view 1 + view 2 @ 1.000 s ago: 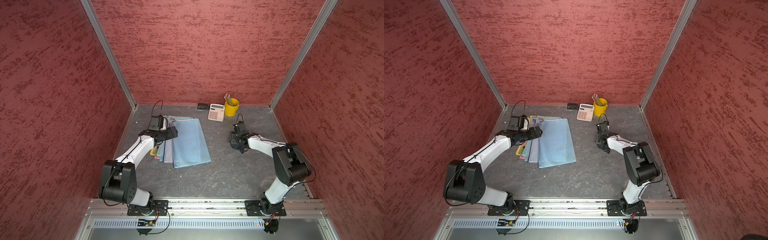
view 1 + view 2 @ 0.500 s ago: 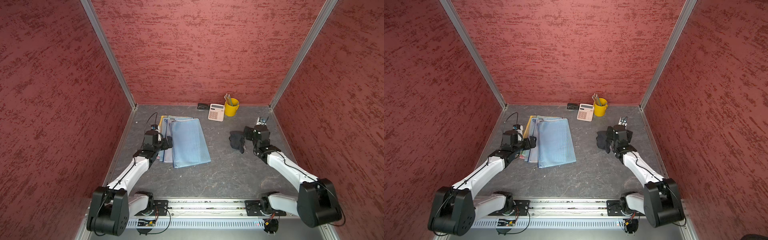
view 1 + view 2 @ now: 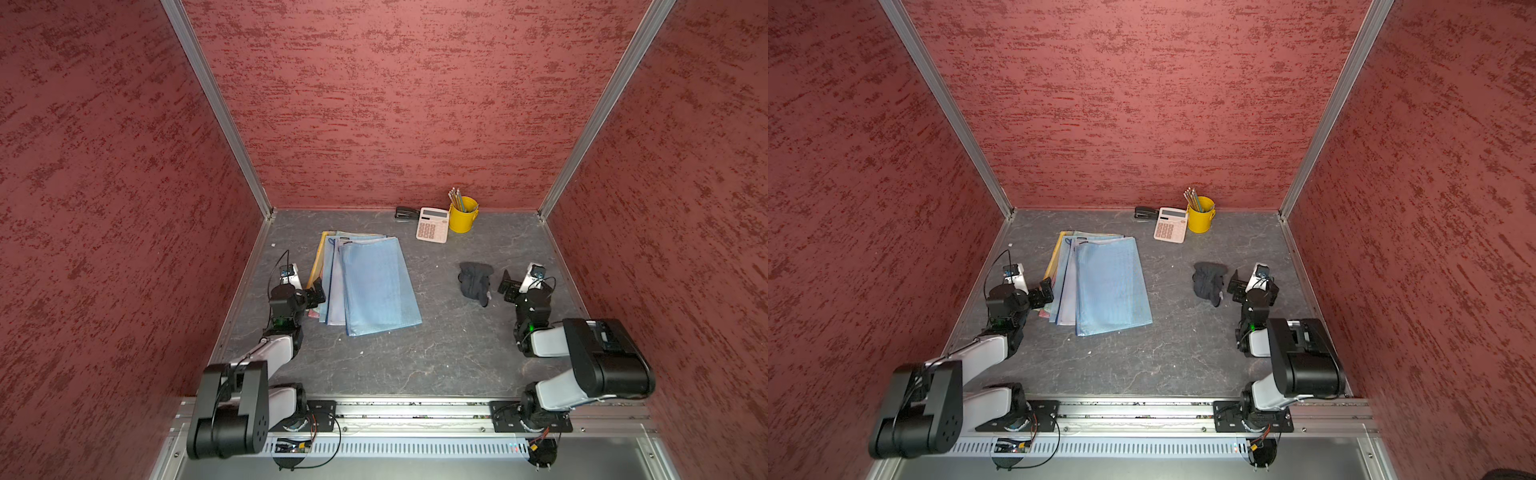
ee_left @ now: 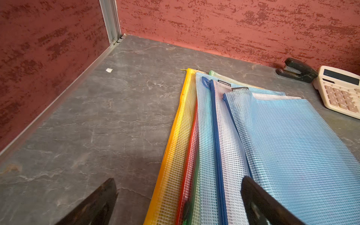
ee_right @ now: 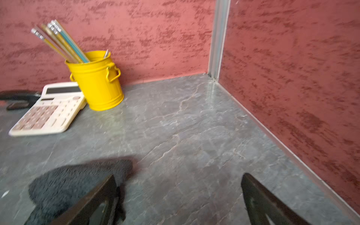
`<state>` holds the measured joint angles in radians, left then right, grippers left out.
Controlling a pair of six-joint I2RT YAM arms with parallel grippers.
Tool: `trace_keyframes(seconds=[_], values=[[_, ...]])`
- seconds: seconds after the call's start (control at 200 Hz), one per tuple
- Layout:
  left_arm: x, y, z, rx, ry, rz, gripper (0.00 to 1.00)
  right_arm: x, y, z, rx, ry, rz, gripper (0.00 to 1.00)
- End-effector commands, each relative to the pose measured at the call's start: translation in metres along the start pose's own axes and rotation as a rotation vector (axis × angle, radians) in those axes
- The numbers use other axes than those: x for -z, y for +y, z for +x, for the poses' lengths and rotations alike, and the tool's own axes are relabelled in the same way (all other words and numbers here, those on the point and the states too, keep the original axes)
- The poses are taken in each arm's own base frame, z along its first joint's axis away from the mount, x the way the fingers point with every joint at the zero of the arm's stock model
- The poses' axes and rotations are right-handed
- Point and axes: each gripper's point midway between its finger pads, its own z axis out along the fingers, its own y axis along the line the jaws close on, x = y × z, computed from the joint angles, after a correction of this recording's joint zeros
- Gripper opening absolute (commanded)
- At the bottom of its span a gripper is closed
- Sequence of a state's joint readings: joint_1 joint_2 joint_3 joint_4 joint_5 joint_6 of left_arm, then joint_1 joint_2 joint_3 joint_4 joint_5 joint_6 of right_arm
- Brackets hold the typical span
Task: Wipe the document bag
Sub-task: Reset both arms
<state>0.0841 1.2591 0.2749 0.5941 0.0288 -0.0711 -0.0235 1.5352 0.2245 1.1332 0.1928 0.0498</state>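
The blue document bag (image 3: 380,286) tops a fanned stack left of centre on the desk (image 3: 436,353). It looks like light, thin, slippery plastic mesh, likely best pinned at an edge. The soft cloth (image 3: 475,279) lies right of centre. Left pincer (image 3: 316,293) and right pincer (image 3: 508,286) both gape, empty.

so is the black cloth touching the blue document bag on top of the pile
Apart. In both top views the black cloth lies on the table, with a wide strip of bare grey surface between it and the blue document bag.

Flat blue document bag (image 3: 380,286), cloth (image 3: 475,281) apart
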Motion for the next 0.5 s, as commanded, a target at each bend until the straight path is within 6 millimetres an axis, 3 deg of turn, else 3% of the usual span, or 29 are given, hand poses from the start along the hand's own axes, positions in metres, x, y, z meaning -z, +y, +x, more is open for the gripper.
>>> trace_keyframes(seconds=[0.0, 0.23, 0.326, 0.496], values=[[-0.003, -0.02, -0.049, -0.046, -0.215, 0.105, 1.0, 0.006, 0.019, -0.039, -0.001, -0.161, -0.11, 0.99], [-0.021, -0.016, -0.031, -0.051, -0.226, 0.094, 1.0, 0.006, 0.019, -0.039, 0.0, -0.162, -0.11, 0.99], [-0.038, -0.021, -0.03, -0.072, -0.138, 0.09, 1.0, 0.005, 0.019, -0.039, 0.0, -0.163, -0.11, 0.99], [-0.039, -0.029, -0.028, -0.1, -0.126, 0.106, 1.0, 0.003, 0.02, -0.039, 0.005, -0.156, -0.113, 0.99]])
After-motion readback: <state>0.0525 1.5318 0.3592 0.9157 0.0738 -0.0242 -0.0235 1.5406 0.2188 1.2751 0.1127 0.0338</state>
